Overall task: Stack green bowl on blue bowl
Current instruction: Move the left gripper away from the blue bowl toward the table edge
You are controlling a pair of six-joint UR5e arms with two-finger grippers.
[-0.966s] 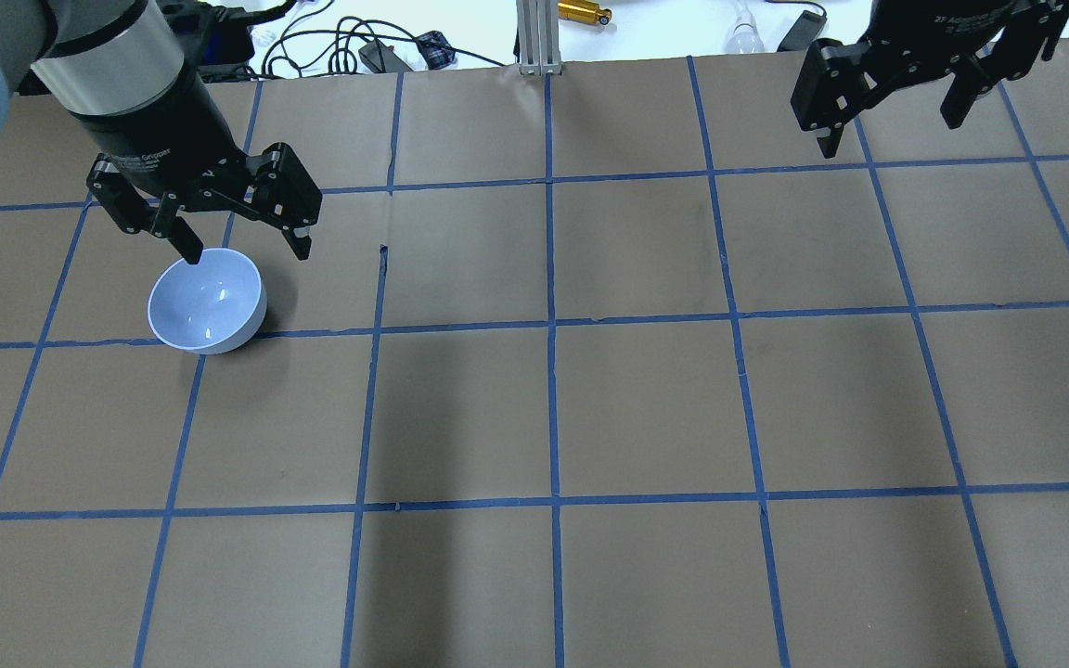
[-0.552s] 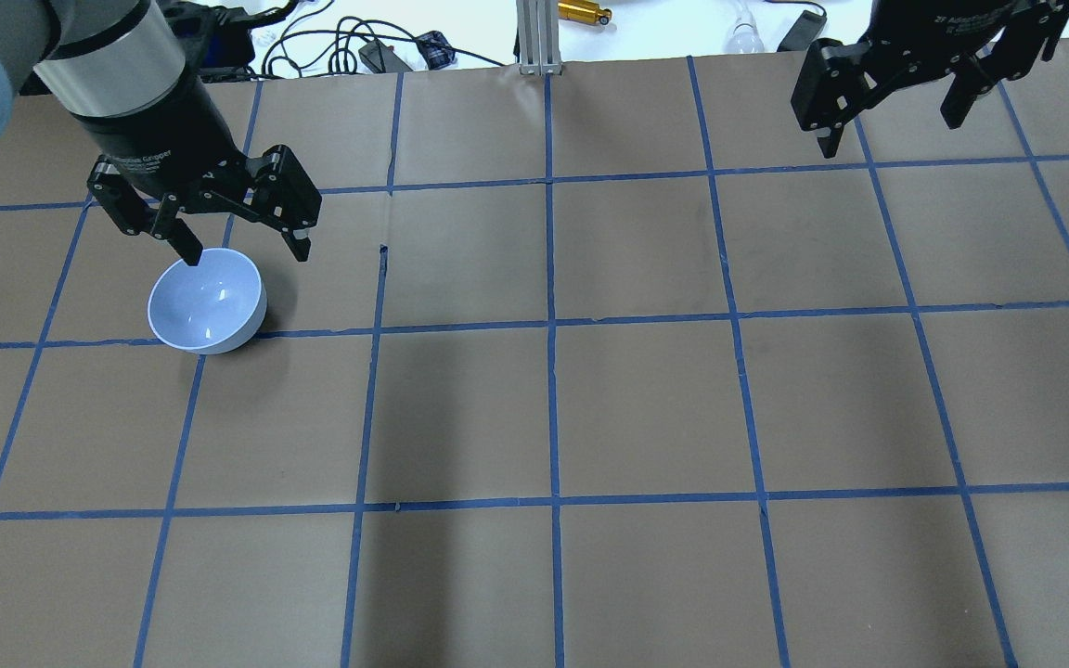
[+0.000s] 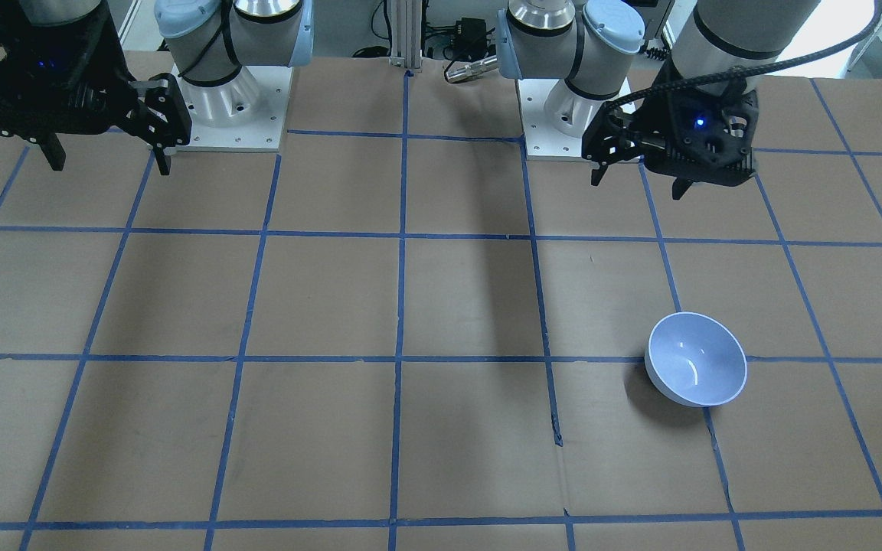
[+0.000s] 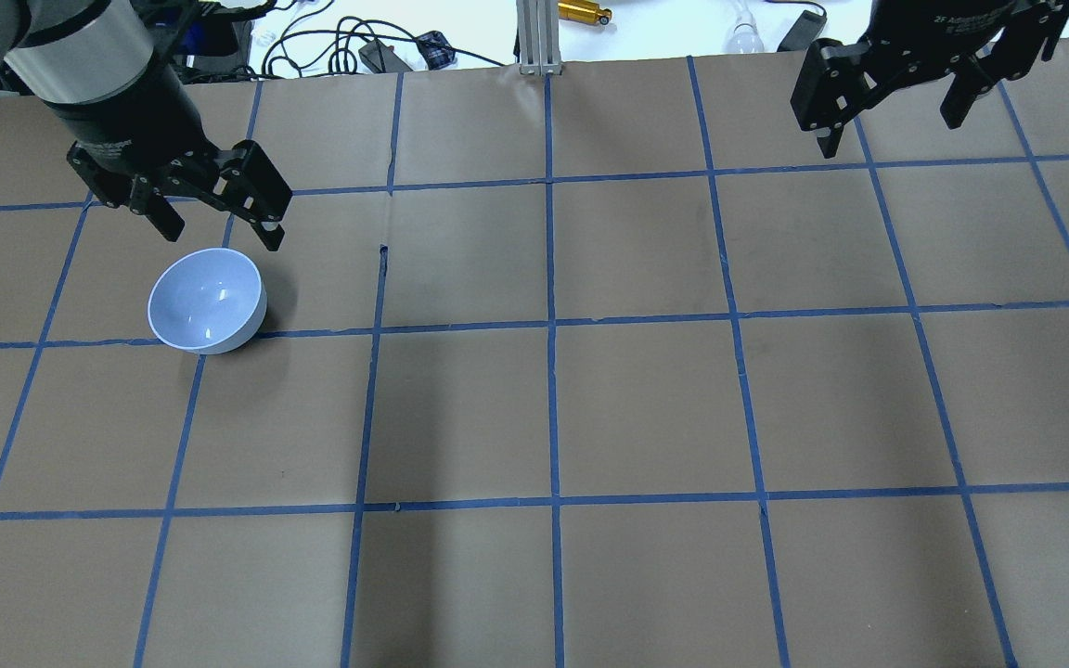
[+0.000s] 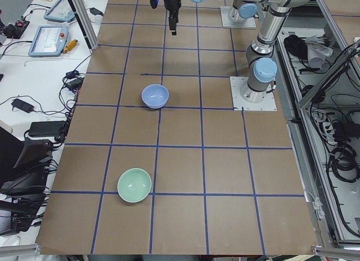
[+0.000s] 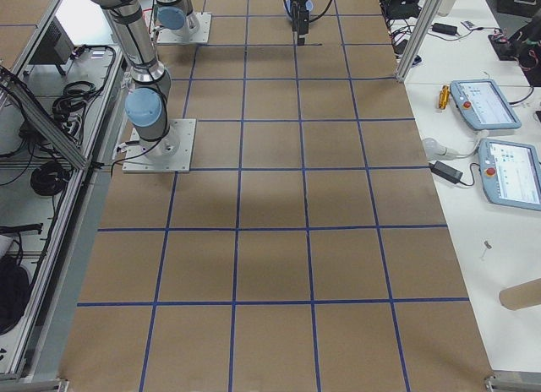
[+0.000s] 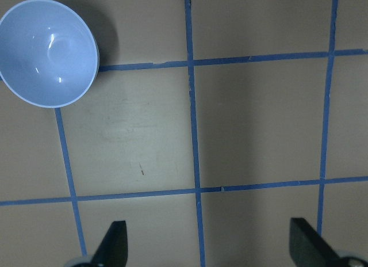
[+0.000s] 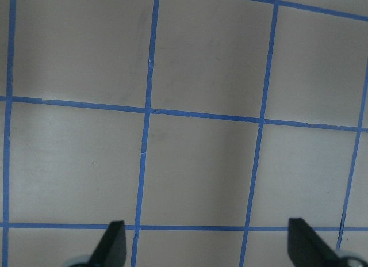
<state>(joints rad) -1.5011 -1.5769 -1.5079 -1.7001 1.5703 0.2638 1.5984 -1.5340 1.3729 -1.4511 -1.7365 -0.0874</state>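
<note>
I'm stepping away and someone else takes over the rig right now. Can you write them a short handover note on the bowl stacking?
Left gripper: open, empty, hanging above the table near the blue bowl, clear of it.
Right gripper: open, empty, raised over the table's other side.
Blue bowl: upright on the table, nothing in it.
Green bowl: upright on the table, apart from the blue bowl, toward the table's left end; only the left side view shows it whole.
Done: nothing stacked yet.
Left: grasp the green bowl and set it into the blue bowl.
</note>
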